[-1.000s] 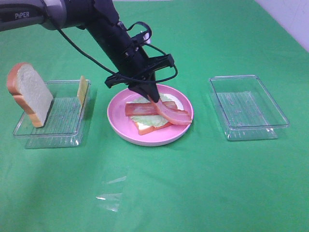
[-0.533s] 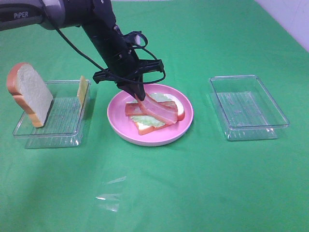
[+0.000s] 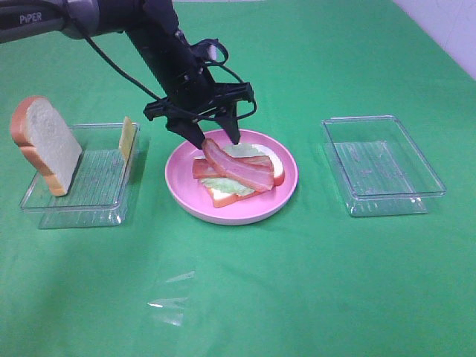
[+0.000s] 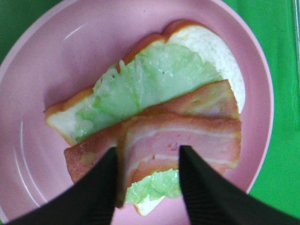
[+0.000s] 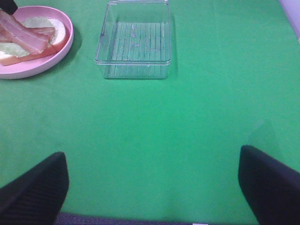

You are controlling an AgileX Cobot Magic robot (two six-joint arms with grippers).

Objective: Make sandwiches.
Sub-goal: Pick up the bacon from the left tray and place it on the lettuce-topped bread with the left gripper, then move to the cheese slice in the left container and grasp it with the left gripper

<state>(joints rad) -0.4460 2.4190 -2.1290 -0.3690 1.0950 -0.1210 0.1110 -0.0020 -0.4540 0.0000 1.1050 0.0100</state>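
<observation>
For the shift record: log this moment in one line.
left tool open over upper bacon strip | sandwich unfinished on pink plate | cheese, bread slice in tray | right tool open

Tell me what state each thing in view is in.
Left gripper: open, fingers straddling the top bacon strip.
Right gripper: open, over bare cloth.
Bacon strips: crossed on the lettuce.
Lettuce: flat on the bottom bread slice.
Pink plate: carries the half-built sandwich.
Spare bread slice: leaning upright in the left tray.
Cheese: on edge against that tray's wall.
Right tray: holds nothing.
</observation>
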